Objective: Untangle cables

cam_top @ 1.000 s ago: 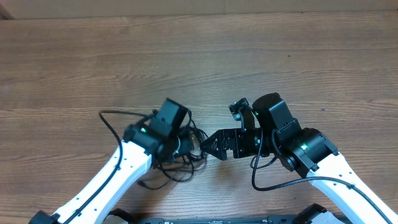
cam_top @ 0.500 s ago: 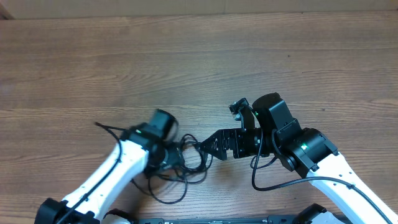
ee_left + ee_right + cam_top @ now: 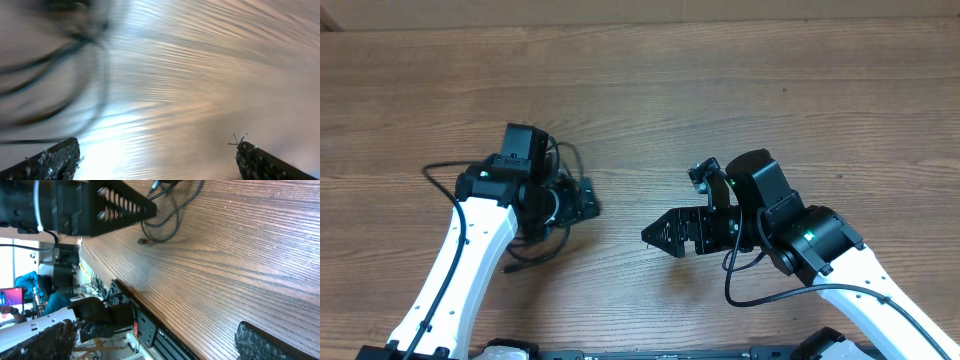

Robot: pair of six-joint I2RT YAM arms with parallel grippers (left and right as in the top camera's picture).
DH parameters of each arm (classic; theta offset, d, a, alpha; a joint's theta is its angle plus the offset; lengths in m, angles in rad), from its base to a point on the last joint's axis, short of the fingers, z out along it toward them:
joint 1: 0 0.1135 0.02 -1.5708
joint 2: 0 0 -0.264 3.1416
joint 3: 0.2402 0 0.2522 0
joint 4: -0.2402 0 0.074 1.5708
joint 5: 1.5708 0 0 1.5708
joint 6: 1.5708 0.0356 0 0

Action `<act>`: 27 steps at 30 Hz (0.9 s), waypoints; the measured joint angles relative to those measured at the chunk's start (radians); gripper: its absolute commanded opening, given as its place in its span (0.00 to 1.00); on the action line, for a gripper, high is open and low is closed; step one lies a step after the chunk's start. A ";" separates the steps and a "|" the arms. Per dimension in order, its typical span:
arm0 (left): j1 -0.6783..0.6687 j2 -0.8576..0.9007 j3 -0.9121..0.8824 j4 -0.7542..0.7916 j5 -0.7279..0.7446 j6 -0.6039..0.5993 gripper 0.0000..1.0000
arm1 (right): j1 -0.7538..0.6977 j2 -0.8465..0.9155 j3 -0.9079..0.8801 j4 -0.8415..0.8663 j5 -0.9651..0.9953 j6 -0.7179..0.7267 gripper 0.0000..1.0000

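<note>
The left gripper (image 3: 157, 165) hangs spread wide over bare wood, the right gripper (image 3: 150, 345) is spread wide too and holds no cord, and the cables (image 3: 545, 256) lie loosely heaped on the table (image 3: 720, 90) under the left wrist, well apart from the right gripper.

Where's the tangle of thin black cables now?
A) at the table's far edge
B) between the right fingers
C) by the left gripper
C: the thin black cables loop beside the left gripper; the right gripper is open and empty, apart from them.
</note>
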 measured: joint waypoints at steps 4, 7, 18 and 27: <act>-0.004 0.000 0.003 0.095 0.087 0.102 0.99 | 0.000 0.000 0.000 0.000 0.000 0.000 1.00; -0.003 0.000 0.014 0.106 0.010 0.074 1.00 | 0.000 0.000 0.000 0.000 0.000 0.000 1.00; -0.017 0.040 0.023 0.296 -0.229 -0.108 0.77 | 0.000 0.000 0.000 0.000 0.000 0.000 1.00; -0.019 0.304 0.022 0.458 -0.286 -0.123 0.80 | 0.000 0.000 0.000 0.000 0.000 0.000 1.00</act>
